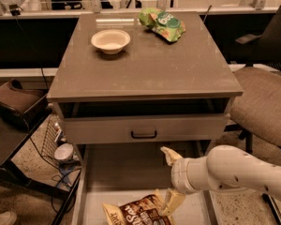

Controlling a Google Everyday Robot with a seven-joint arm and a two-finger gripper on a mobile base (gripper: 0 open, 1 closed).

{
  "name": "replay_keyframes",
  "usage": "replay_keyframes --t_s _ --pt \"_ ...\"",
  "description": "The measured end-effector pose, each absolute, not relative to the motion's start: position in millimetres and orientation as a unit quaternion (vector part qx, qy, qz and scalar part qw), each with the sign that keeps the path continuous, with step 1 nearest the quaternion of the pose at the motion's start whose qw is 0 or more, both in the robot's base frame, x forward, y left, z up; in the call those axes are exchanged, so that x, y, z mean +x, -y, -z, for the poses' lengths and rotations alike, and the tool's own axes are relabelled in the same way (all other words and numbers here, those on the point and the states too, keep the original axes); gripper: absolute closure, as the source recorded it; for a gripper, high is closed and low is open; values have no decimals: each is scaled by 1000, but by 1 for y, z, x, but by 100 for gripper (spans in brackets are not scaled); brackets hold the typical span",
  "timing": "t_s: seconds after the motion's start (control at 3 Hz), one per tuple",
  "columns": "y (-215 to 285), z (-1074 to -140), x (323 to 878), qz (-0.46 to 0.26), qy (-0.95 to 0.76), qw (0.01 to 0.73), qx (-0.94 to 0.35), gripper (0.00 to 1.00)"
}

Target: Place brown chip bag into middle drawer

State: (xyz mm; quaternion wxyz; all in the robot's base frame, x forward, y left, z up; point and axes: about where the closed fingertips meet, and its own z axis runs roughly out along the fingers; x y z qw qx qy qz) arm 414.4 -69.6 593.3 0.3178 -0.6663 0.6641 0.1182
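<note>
The brown chip bag [136, 213] lies flat on the floor of the middle drawer [114, 170], at the front edge of the view, partly cut off by the frame. The drawer is pulled far out, pale grey with low side walls. My gripper [172, 179] hangs over the drawer's right side, just right of and above the bag. It is open and holds nothing. Its lower finger [174, 201] is beside the bag's upper right corner, and its upper finger [170, 155] points toward the cabinet. The white arm comes in from the right.
Above the open drawer is a drawer front with a black handle [144, 135], slightly ajar. On the cabinet top [145, 64] stand a white bowl [110, 41] and a green bag [162, 24]. An office chair [264, 102] is at the right, and a dark bag [18, 102] and wire basket at the left.
</note>
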Motion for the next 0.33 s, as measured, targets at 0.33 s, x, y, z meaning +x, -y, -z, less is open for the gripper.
replay_keyframes --t_s 0.33 --pt "70 -593 414 -118 -664 318 -666 0"
